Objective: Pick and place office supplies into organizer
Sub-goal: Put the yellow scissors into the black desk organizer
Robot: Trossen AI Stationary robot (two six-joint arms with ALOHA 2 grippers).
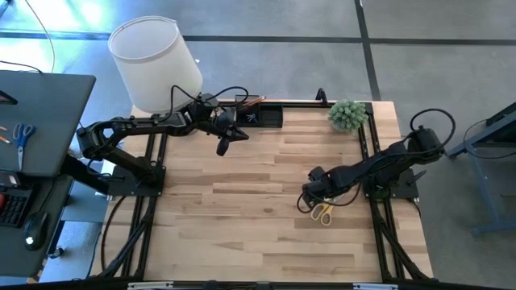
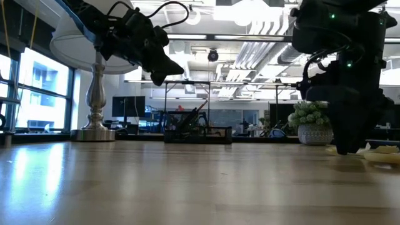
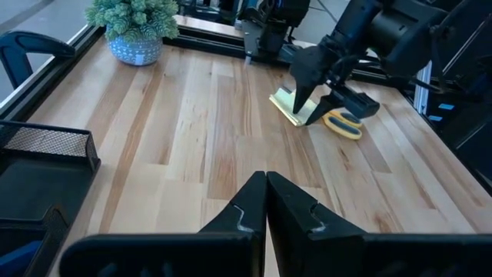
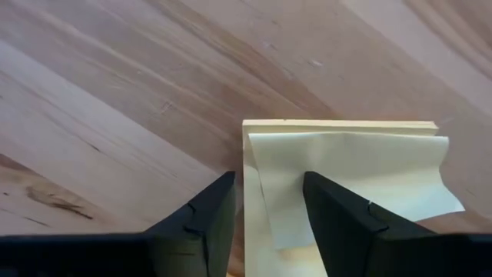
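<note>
From above: a wooden table [image 1: 242,217] filling the middle of the frame. Left gripper [image 1: 223,147] up in the air in the upper middle, just in front of the black organizer [image 1: 262,115] at the table's far edge. Something thin poking out of the organizer, maybe pencils, hard to tell. Big white lamp [image 1: 155,63] at the upper left, small green plant [image 1: 347,114] at the upper right. Right gripper [image 1: 307,203] low on the table at the right of middle, with the yellow sticky-note pad [image 1: 306,208] under it and the yellow-handled scissors [image 1: 323,213] right beside. Blue-handled scissors [image 1: 22,133] on a dark side desk at the far left.

From table height: left gripper [image 2: 161,74] hanging high at the upper left, near the lamp's shiny stand [image 2: 95,100]. Organizer [image 2: 197,133] far back in the middle. Right arm big and dark at the right edge, down at the table by a bit of yellow.

From the left wrist: own fingers [image 3: 231,219] pressed together, nothing between them. Far across the table, the right gripper [image 3: 307,96] on the sticky-note pad [image 3: 288,104], scissors [image 3: 344,123] touching close by. Plant [image 3: 134,27] at the upper left.

From the right wrist: two dark fingers [image 4: 204,211] apart, down over the edge of the sticky-note pad [image 4: 346,185]. Top sheet curled up a little. Not gripping it.
</note>
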